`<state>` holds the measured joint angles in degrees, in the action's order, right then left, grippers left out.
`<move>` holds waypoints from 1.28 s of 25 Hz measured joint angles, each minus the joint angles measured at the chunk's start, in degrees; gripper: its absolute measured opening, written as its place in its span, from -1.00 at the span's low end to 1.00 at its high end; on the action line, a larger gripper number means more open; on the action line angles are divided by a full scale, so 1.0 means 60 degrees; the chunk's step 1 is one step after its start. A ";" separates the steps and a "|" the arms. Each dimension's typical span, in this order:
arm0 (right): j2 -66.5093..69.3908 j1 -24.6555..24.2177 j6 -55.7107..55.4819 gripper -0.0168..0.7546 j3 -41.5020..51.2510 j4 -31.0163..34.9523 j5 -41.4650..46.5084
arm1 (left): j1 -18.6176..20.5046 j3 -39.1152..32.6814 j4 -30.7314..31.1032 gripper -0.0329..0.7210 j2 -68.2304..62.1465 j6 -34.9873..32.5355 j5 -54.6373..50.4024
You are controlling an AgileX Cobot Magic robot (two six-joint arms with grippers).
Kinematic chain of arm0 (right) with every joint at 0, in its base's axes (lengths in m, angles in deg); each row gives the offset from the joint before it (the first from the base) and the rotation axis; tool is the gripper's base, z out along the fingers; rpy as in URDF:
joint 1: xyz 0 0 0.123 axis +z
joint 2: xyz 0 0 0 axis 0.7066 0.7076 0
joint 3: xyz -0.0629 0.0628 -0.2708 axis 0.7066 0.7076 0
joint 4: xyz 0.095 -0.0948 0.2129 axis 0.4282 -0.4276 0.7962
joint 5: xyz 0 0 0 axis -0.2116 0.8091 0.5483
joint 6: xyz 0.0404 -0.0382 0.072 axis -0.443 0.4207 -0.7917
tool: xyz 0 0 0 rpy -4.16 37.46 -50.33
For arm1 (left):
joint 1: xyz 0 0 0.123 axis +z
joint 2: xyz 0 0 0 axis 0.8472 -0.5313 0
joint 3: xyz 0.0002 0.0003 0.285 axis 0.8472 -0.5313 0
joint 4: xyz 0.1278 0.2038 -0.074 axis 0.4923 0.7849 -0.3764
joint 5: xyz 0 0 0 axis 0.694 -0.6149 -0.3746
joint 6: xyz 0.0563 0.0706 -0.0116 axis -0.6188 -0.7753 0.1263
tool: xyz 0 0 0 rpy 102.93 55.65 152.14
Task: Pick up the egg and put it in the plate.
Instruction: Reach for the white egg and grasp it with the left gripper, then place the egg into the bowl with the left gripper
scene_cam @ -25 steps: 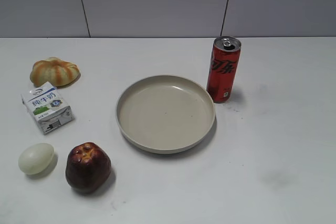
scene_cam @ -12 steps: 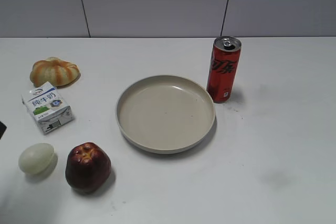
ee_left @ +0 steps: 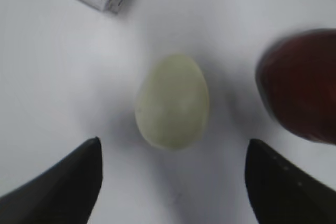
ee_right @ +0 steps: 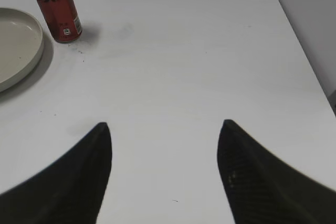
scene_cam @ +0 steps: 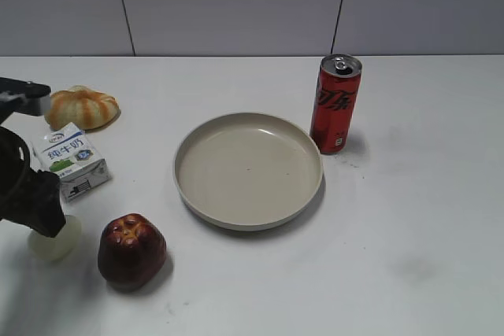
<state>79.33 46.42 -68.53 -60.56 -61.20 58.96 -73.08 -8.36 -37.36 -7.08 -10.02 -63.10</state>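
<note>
Left gripper newly over egg, pale greenish-cream, smooth oval

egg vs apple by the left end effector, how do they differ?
The egg is pale greenish-cream; the apple is dark red. The egg is smaller than the apple. The egg lies centred between the open left end effector fingers; the apple sits outside them. Both rest on the table, outside the plate.
</note>
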 joint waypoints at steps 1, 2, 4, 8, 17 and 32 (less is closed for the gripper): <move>0.0000 0.0000 0.0000 0.29 0.0000 0.0000 0.0000 | 0.0000 0.0035 0.0010 0.75 -0.0241 -0.0002 0.0078; 0.0000 0.0000 0.0000 0.29 0.0000 0.0000 0.0000 | 0.0000 0.0055 0.0019 0.75 -0.0453 -0.0020 0.0142; 0.0000 0.0000 0.0000 0.29 0.0000 0.0000 0.0000 | 0.0000 0.0063 0.0019 0.75 -0.0797 -0.0029 0.0349; 0.0000 0.0000 0.0000 0.29 0.0000 0.0000 0.0000 | 0.0000 0.0074 0.0019 0.74 -0.1379 -0.0042 0.0816; 0.0000 0.0000 0.0000 0.29 0.0000 0.0000 0.0000 | 0.0000 0.0086 0.0019 0.58 -0.2069 -0.0042 0.1047; 0.0000 0.0000 0.0000 0.29 0.0000 0.0000 0.0000 | -0.0129 0.2898 -0.0209 0.25 -0.1260 -0.0042 -0.1181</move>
<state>79.33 46.42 -68.53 -60.56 -61.20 58.96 -73.85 9.02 -38.61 -14.64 -10.27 -70.18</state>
